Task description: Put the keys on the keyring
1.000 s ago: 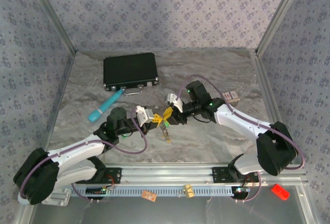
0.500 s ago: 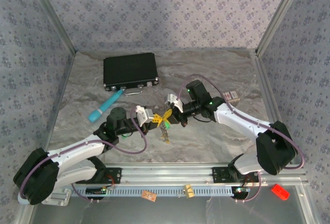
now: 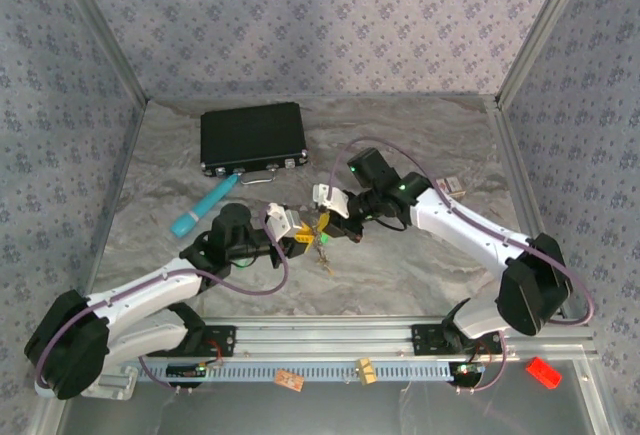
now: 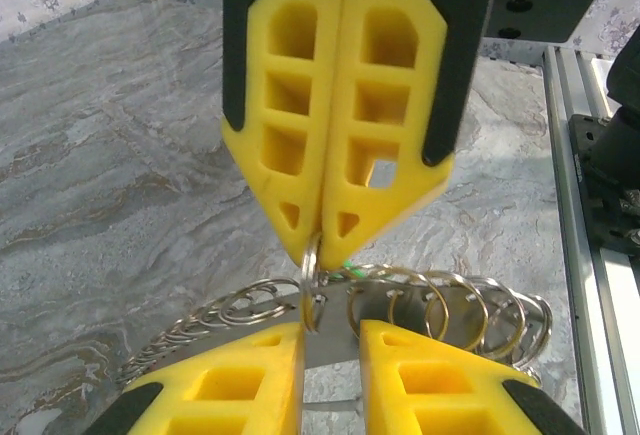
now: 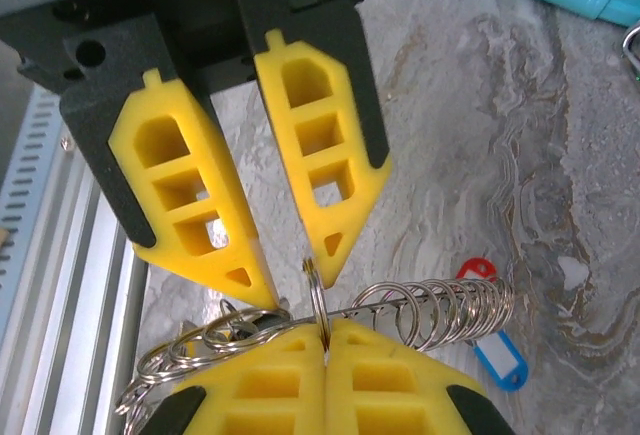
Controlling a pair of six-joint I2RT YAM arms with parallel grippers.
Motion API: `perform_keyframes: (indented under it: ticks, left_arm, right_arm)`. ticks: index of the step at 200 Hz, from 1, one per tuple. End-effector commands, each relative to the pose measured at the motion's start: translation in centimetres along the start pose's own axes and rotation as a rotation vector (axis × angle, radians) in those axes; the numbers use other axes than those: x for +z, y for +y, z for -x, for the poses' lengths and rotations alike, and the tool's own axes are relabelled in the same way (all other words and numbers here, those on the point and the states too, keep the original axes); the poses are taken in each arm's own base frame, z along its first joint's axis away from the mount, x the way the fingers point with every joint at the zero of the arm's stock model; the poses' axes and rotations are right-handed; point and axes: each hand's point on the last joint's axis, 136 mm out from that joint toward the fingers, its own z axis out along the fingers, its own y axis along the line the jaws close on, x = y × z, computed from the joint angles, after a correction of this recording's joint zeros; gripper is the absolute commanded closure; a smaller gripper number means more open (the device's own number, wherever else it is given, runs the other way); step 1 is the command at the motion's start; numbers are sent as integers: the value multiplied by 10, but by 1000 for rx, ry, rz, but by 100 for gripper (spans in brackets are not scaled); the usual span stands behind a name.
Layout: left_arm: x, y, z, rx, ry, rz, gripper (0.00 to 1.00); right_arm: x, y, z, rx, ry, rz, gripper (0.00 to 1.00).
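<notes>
Tools at mid-desk, tip to tip. In my overhead view the left tool (image 3: 304, 239) and the right tool (image 3: 325, 225) meet above the marbled desk (image 3: 420, 265), well in front of the black case (image 3: 252, 137) at the back. A teal tube (image 3: 203, 207) lies just in front of the case's left end. The keyring (image 3: 320, 247) sits at the point where the tools meet.

Left wrist view: I see this tool's own two yellow pads (image 4: 235, 380) at the bottom, parted, so the left tool is released and nothing is pressed between them. The right tool's pads come down from above, pressed flat together, and pinch one thin upright loop of the keyring at their tips. Behind that loop the keyring's wire runs sideways. It carries a row of small metal rings bunched to the left and a looser set to the right.

Right wrist view: the right tool is clenched on the keyring. The pinched loop stands edge-on above its closed pads and between the spread tips of the left tool. Two keys show beyond the row of rings, against the desk: a red key (image 5: 476, 267) and a blue key (image 5: 500, 360), near each other. I cannot tell whether either is threaded on the wire.
</notes>
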Motion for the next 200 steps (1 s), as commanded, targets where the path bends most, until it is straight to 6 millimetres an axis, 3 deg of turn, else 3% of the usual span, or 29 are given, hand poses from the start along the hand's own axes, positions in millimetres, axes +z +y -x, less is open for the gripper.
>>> perform_keyframes:
  ticks: [1, 13, 17, 69, 107, 136, 200]
  left_arm:
    - [-1, 0, 12, 27, -14, -4, 79]
    - [-1, -1, 14, 28, -22, -6, 79]
    - [-1, -1, 15, 27, -26, -8, 79]
    - [2, -3, 22, 25, -48, -30, 82]
    - [0, -4, 25, 33, -69, -31, 100]
    - [-2, -5, 26, 24, -104, -32, 100]
    - [-5, -12, 30, 36, -193, -57, 100]
  right_arm:
    - [-2, 3, -9, -43, 97, -9, 100]
    - [0, 5, -12, -51, 114, -6, 100]
    - [-3, 1, -1, -68, 101, -22, 100]
    - [2, 7, 14, -99, 76, -3, 100]
    - [-1, 9, 16, -63, 23, 9, 100]
    - [-13, 9, 17, 13, -134, 29, 75]
    - [-9, 8, 13, 86, -220, 60, 73]
